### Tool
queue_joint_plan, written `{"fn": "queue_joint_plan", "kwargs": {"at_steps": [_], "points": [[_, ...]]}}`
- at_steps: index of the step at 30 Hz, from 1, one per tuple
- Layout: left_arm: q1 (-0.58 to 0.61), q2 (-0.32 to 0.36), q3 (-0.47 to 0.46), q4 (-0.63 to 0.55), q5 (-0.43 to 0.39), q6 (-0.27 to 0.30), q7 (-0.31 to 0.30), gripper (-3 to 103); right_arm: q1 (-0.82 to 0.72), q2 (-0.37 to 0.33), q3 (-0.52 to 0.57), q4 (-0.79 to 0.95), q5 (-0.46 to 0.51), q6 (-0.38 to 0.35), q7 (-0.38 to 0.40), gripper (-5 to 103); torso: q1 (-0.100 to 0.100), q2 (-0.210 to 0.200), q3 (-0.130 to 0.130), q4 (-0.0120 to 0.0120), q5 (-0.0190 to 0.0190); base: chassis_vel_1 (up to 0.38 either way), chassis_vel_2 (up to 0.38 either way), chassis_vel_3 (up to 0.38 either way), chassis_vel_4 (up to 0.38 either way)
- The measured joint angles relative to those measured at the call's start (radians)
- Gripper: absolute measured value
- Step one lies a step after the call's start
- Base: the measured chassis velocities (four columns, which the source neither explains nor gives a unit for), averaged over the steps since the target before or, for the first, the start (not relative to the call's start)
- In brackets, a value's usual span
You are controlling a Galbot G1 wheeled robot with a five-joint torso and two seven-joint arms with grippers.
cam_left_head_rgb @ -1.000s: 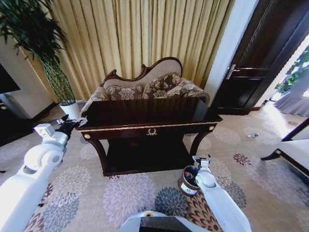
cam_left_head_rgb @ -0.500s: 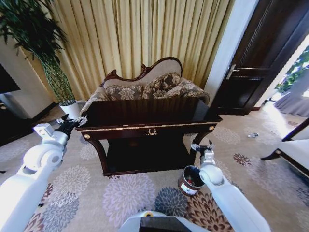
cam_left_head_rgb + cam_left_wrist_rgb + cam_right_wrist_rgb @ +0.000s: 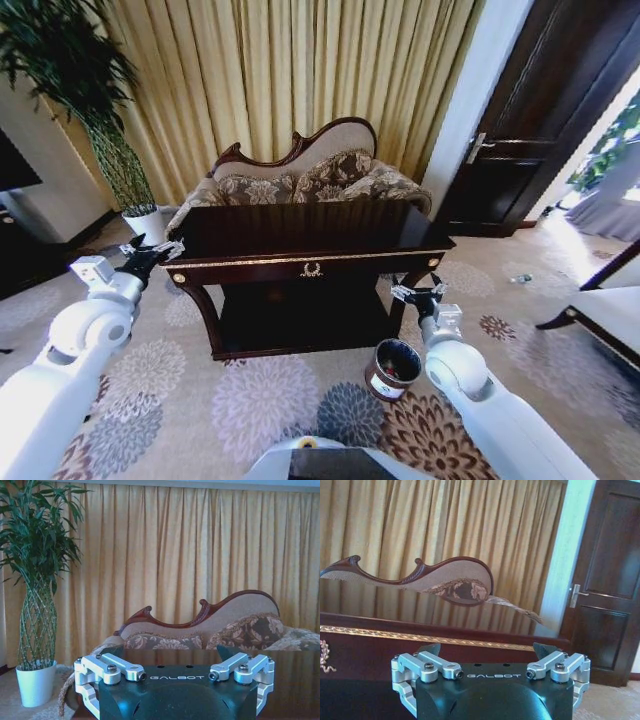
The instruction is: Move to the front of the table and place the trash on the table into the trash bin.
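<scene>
The dark glossy table (image 3: 310,235) with gold trim stands straight ahead, and its top mirrors the sofa and curtain. The trash is out of view. On the carpet by the table's right front leg stands the trash bin (image 3: 393,368), upright; I cannot make out what is inside it. My right gripper (image 3: 418,293) is open and empty, above the bin and level with the table's front right corner (image 3: 487,650). My left gripper (image 3: 155,252) is open and empty at the table's front left corner, facing across the top (image 3: 170,652).
A floral sofa (image 3: 300,180) stands right behind the table. A potted plant (image 3: 145,225) is at the left and a dark door (image 3: 540,120) at the right. Another piece of dark furniture (image 3: 600,315) juts in at the right edge. Patterned carpet lies in front.
My right gripper has risen from just above the bin to the height of the table's front right corner. The left arm has stayed put. The view has shifted slightly.
</scene>
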Motion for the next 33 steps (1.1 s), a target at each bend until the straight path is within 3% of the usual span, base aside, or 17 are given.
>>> {"fn": "queue_joint_plan", "kwargs": {"at_steps": [24,28,31,33], "points": [[0.011,-0.003,-0.005,-0.003,0.005,-0.003,0.0,100,-0.025,0.016,0.007,0.005,-0.018,0.025,-0.002,100,0.0,0.0,0.0,0.0004,-0.0008,0.216,-0.309,-0.226,0.306],[0.012,-0.003,-0.005,-0.008,0.005,-0.003,0.001,100,-0.024,0.015,0.007,0.001,-0.017,0.027,-0.002,100,0.0,0.0,0.0,-0.0005,0.0009,0.248,-0.3,-0.245,0.303],[0.013,-0.002,-0.005,-0.008,0.005,-0.003,0.0,100,-0.018,0.013,0.006,0.0,-0.015,0.027,-0.002,100,0.0,0.0,0.0,0.0003,-0.0015,0.26,-0.313,-0.241,0.339],[0.014,-0.002,-0.006,-0.008,0.005,-0.003,0.0,100,-0.017,0.013,0.006,0.0,-0.014,0.027,-0.002,100,0.0,0.0,0.0,0.0003,-0.0009,0.26,-0.304,-0.268,0.324]]}}
